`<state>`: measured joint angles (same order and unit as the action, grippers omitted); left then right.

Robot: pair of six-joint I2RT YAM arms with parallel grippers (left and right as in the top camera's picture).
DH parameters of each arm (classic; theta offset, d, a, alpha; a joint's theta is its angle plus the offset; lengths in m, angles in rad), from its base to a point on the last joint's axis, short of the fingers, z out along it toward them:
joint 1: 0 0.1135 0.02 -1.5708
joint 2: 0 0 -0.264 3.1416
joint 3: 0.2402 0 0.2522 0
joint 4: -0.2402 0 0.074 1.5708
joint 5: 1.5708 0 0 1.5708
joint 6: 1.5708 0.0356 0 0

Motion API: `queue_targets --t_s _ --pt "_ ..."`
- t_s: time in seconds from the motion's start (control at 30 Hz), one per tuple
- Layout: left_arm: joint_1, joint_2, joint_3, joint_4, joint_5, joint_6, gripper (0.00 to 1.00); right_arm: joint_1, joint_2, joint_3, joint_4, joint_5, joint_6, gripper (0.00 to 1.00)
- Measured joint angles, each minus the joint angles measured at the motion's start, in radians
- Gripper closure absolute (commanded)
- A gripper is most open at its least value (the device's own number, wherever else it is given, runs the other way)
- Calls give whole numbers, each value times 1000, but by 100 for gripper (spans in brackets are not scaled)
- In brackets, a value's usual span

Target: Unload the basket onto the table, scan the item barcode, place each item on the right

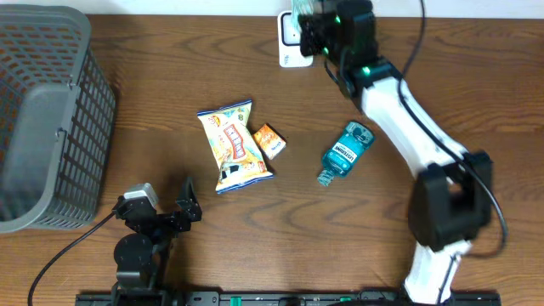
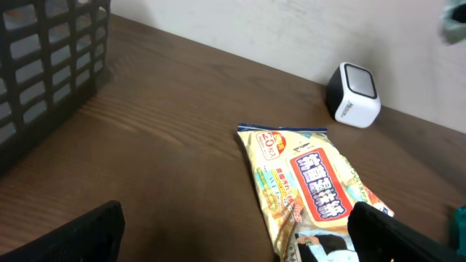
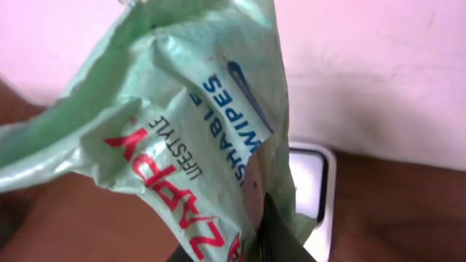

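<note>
Right claw (image 1: 314, 28) tight on crinkly green plastic wipes pack (image 3: 167, 109) by white scanner (image 1: 291, 49); left claw (image 1: 167, 206) agape.

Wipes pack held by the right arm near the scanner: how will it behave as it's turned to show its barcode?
The wipes pack is probably floppy: its green film is creased and folds over itself. It looks light, so it may sag or swing from the pinched edge. The glossy wrap could slip in the jaws.
</note>
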<state>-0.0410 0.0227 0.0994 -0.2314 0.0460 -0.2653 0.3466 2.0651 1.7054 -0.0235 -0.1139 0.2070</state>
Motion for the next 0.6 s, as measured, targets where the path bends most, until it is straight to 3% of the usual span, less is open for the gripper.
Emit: queue_targets --t_s 0.3,0.6 --pt "0 1 0 0 0 0 2 19 435 467 -197 132 -22 99" --pt "0 1 0 0 0 0 2 84 507 584 -246 198 0 99"
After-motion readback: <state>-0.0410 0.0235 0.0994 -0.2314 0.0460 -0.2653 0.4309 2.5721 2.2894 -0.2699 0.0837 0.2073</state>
